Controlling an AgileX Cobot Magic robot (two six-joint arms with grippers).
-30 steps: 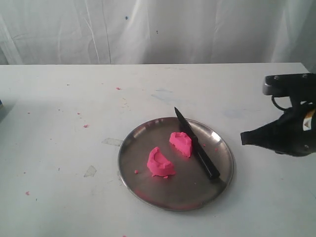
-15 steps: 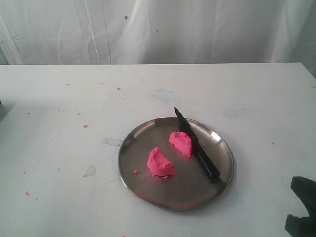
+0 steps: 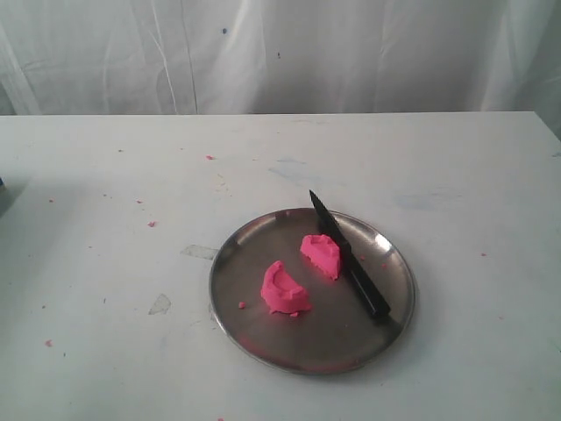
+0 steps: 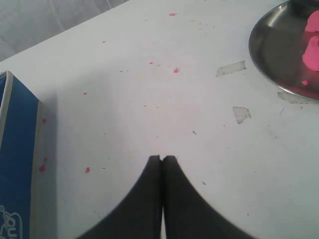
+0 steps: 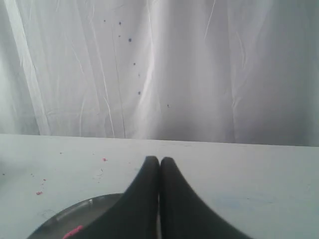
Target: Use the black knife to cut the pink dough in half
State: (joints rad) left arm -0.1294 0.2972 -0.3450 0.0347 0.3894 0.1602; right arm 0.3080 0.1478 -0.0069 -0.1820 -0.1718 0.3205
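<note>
Since the pink dough (image 3: 302,272) lies halved beside the black knife (image 3: 348,254), I judge cutting finished; both end effectors, left (image 4: 162,160) and right (image 5: 159,160), sit closed, empty, clear of them.

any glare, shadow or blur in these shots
Exterior view: soft even light, dull sheen on the steel plate, pink dough and black knife sharp. Left wrist view: the left gripper close and soft-edged, faint shadow beside the blue box. Right wrist view: right gripper blurred, curtain bright.
</note>
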